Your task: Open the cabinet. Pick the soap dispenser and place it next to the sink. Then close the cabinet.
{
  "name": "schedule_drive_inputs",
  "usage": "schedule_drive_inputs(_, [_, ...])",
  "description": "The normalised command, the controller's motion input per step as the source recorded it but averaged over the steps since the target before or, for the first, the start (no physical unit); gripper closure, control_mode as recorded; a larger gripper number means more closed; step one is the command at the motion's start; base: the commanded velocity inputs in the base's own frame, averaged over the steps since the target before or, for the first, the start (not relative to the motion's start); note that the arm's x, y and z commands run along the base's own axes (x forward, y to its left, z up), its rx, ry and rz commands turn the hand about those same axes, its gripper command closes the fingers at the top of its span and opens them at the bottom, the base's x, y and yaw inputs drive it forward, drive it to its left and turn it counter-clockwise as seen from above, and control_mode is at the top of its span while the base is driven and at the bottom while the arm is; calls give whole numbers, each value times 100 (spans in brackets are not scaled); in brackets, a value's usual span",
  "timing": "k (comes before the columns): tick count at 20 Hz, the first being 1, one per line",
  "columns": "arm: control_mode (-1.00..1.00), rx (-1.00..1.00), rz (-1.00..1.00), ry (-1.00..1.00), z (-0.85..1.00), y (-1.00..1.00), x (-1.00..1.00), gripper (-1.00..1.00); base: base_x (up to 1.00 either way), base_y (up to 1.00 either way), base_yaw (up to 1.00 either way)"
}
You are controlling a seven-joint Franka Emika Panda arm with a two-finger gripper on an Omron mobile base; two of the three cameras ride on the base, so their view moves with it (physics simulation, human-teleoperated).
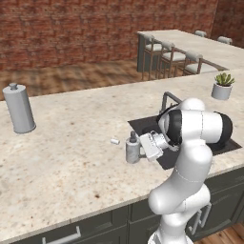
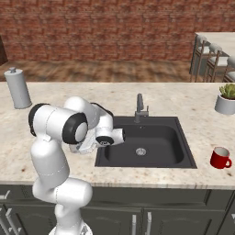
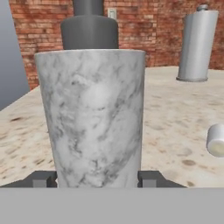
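**Soap dispenser stands between the jaws on the counter**

Seen from the hand, the soap dispenser [image 3: 94, 116], a marbled grey cylinder with a dark pump head, stands upright on the speckled counter [image 3: 175, 122], squarely between the two dark fingertips [image 3: 43, 179] of the gripper [image 3: 97, 179]. One tip sits at each side of its base, right against the bottle; whether the jaws press it or merely flank it cannot be told. Beyond the jaws to the right lies a small white cylinder [image 3: 216, 140] on its side, and farther back stands a tall grey canister [image 3: 197, 46]. In the left base view the bottle rests just left of the dark sink [image 1: 143, 125].
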Motion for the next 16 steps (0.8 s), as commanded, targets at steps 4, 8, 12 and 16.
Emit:
schedule_drive_inputs(4, [-100,0,0,0,0,0,0,-100,0,0,0])
schedule_drive_inputs(8, [-100,0,0,0,0,0,0,-100,0,0,0])
schedule_drive_inputs(12, [-100,0,0,0,0,-17,0,-100,0,0,0])
schedule_drive_inputs(16, [-100,0,0,0,0,-25,0,-100,0,0,0])
